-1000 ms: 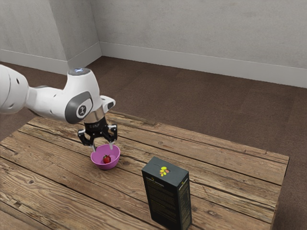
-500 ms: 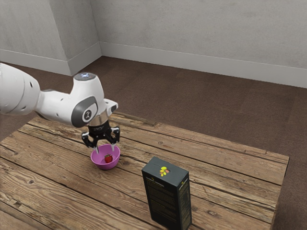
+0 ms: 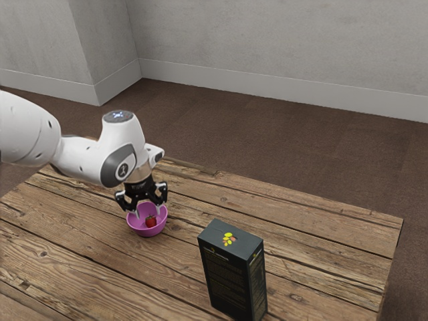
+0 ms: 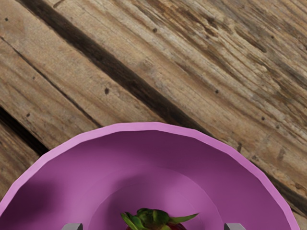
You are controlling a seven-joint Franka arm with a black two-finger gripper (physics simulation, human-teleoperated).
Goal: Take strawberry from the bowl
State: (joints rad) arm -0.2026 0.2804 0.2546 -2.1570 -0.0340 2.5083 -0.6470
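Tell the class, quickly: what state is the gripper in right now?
Gripper: open, its two fingers standing apart, holding nothing; the strawberry lies in the bowl.

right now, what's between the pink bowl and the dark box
Only bare wooden tabletop: in the exterior view, nothing stands on the planks between the pink bowl and the dark box.

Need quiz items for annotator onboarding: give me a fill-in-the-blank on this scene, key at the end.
The bowl holds exactly ____ strawberry.
The strawberry's leaves are ____.
The gripper is not shut but ____.
The box stands on a table made of ____.

Missing words: one; green; open; wood.
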